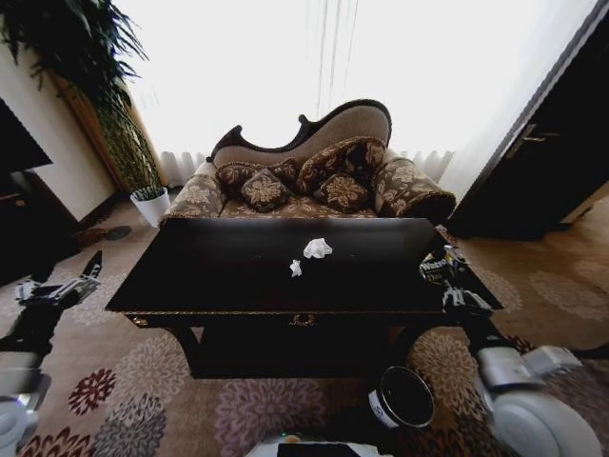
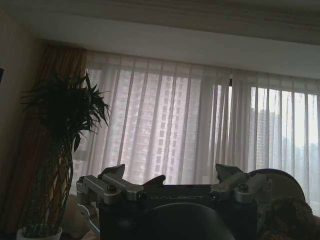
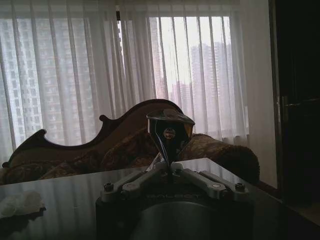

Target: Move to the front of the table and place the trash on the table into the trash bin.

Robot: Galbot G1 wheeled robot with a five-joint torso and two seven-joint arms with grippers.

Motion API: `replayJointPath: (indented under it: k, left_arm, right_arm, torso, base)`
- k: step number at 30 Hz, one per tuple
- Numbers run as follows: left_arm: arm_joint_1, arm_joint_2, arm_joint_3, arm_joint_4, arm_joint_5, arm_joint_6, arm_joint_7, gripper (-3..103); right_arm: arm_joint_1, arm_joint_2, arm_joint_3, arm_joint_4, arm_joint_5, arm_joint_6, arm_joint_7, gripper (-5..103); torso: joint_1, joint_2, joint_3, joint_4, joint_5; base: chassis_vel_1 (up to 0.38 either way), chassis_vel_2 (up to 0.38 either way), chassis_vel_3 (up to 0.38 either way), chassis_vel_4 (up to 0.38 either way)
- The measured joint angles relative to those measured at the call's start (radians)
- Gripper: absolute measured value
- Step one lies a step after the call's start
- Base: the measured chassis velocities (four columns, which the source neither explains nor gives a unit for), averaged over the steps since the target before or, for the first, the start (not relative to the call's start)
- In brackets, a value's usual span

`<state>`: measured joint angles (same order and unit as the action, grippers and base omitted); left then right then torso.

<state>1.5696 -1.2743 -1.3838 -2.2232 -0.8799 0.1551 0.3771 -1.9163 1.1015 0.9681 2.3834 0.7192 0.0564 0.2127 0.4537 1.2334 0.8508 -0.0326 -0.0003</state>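
Right gripper (image 1: 443, 269): I hold the shiny wrapper (image 3: 170, 129) pinched shut, above the table's (image 1: 190, 276) right edge.
Left gripper (image 1: 84, 271): spread wide, idle off the left edge.
Tissues (image 1: 317, 248): mid-table; soft, light, pinch anywhere.
Bin (image 1: 402, 396): on the floor under the front-right corner.

Both arms are built of pale grey-white rounded shells joined by black segments. The left hand (image 1: 67, 286) is black with silver-grey metal linkage bars, round screws at the pivots, and "GALBOT" lettered faintly on its dark housing. The right hand (image 1: 445, 271) matches: black body, silver bars, screw heads.
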Motion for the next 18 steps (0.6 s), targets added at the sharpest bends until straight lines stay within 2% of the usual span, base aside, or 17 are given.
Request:
replayJointPath:
  k: [2,10,18]
  left_arm:
    - [-0.005,0.0,-0.001,0.002,-0.001,0.0,0.0,100]
    - [-0.01,-0.017,0.0,0.003,0.002,0.0,0.001,100]
    - [-0.009,-0.01,-0.007,0.004,0.002,0.001,0.002,100]
  right_arm:
    - [-0.022,0.033,0.001,-0.013,-0.057,0.025,0.002,0]
    - [-0.055,0.066,-0.013,-0.075,-0.166,0.077,0.026,0]
    - [-0.048,0.11,-0.075,-0.263,-0.277,0.138,0.063,0]
  torso:
    - [0.0,0.0,0.0,0.0,0.0001]
    - [0.0,0.0,0.0,0.0002,0.0]
    - [0.0,0.0,0.0,0.0002,0.0001]
  base:
    - [0.0,0.0,0.0,0.0]
    - [0.0,0.0,0.0,0.0]
    - [0.0,0.0,0.0,0.0]
